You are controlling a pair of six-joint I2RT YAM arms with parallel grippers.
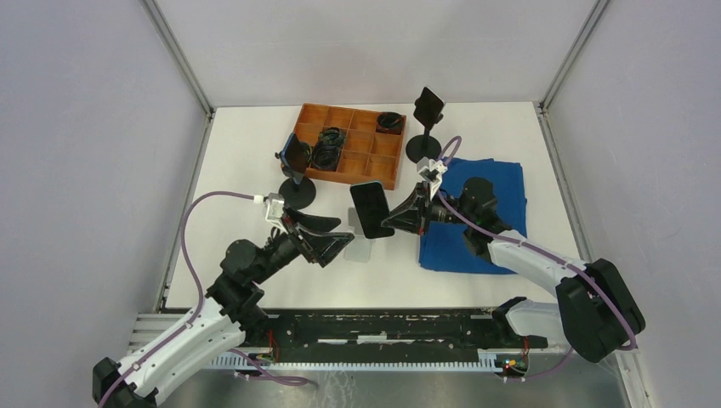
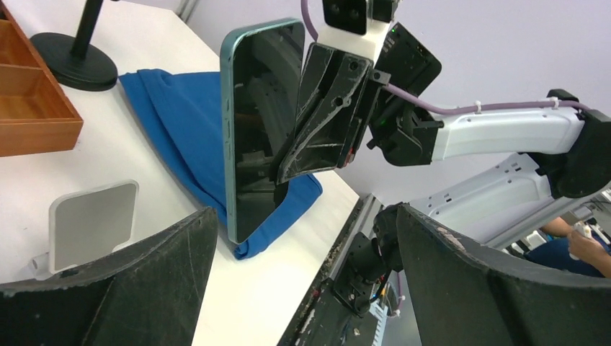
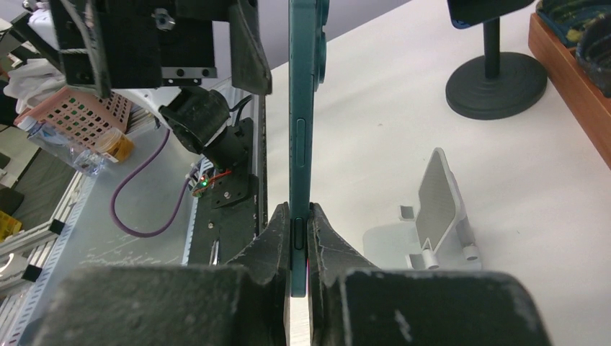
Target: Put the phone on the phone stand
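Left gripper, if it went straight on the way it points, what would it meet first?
Probably the teal-edged black smartphone held upright in the right gripper, straight ahead of the open left gripper; depth is unclear.

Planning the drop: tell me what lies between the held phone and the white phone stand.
Nothing. The right wrist view shows only bare table between the phone, pinched in the right gripper, and the white phone stand.

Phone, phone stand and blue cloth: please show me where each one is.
phone (image 2: 263,130), left wrist view, on its dark screen.
phone stand (image 3: 438,198), right wrist view, on its tilted back plate.
blue cloth (image 1: 510,174), top external view, near its far right corner.
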